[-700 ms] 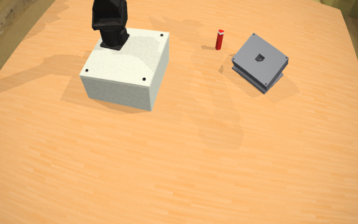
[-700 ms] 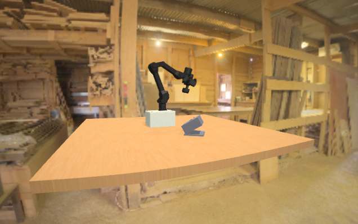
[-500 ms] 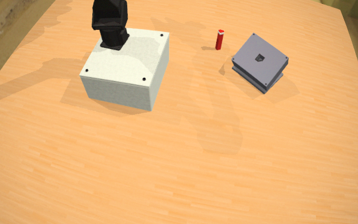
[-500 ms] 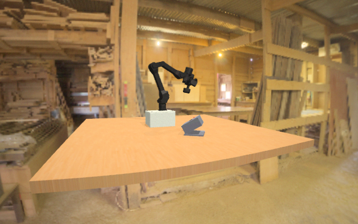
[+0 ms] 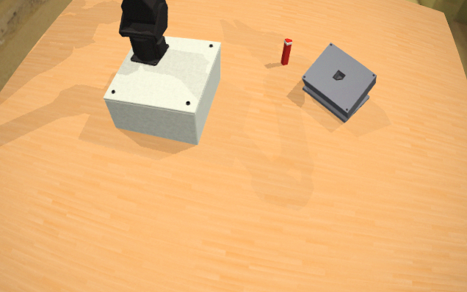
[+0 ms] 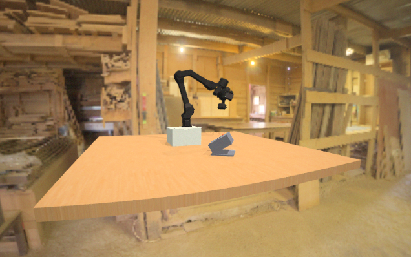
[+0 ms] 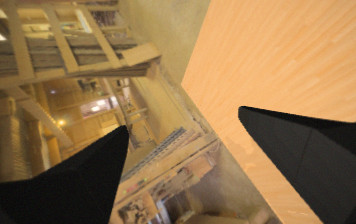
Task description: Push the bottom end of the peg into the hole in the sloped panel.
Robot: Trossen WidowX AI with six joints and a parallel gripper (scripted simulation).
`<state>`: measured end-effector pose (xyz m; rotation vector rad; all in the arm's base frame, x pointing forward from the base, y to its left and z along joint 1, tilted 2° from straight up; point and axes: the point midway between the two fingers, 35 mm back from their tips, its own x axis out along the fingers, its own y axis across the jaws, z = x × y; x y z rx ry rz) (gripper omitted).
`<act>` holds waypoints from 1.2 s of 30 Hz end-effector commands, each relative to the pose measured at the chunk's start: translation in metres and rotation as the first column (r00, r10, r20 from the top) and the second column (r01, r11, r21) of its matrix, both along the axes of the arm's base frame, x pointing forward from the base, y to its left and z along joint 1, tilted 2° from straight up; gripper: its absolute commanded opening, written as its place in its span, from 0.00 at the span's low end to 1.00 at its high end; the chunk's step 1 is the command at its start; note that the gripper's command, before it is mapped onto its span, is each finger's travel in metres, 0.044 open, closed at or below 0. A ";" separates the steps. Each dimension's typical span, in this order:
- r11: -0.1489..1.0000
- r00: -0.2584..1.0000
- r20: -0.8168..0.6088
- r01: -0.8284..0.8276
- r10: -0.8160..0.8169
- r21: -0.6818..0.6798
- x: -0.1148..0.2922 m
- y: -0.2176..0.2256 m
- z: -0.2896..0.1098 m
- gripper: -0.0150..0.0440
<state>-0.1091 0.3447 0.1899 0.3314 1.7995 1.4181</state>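
Note:
A red peg [image 5: 286, 55] with a white band near its top stands upright on the table, and its sides look flat. The grey sloped panel [image 5: 323, 66] [image 6: 221, 142] stands beside it. The dark hole [image 5: 338, 75] in its face has an angular outline. In the exterior view the panel hides nearly all of the peg. My gripper [image 7: 184, 120] is open and empty. In the exterior view it hangs high above the table, over the panel's side of the base; it is out of the top view. The wrist view shows neither peg nor panel.
The arm stands on a pale box [image 5: 158, 82] [image 6: 184, 136], to the left of the peg and panel in the top view. The wooden table [image 5: 220, 205] [image 6: 145, 174] carries them all; one corner of it shows in the wrist view, with the workshop beyond.

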 end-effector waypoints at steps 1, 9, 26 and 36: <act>0.999 0.998 0.054 0.038 -0.037 -0.009 0.018 0.008 -0.011 1.00; 0.995 0.984 0.151 0.100 -0.097 -0.008 0.054 0.017 -0.024 1.00; 0.968 0.892 0.410 0.241 -0.189 -0.077 0.149 0.021 -0.066 1.00; 0.944 0.829 0.529 0.298 -0.182 -0.141 0.202 0.006 -0.089 1.00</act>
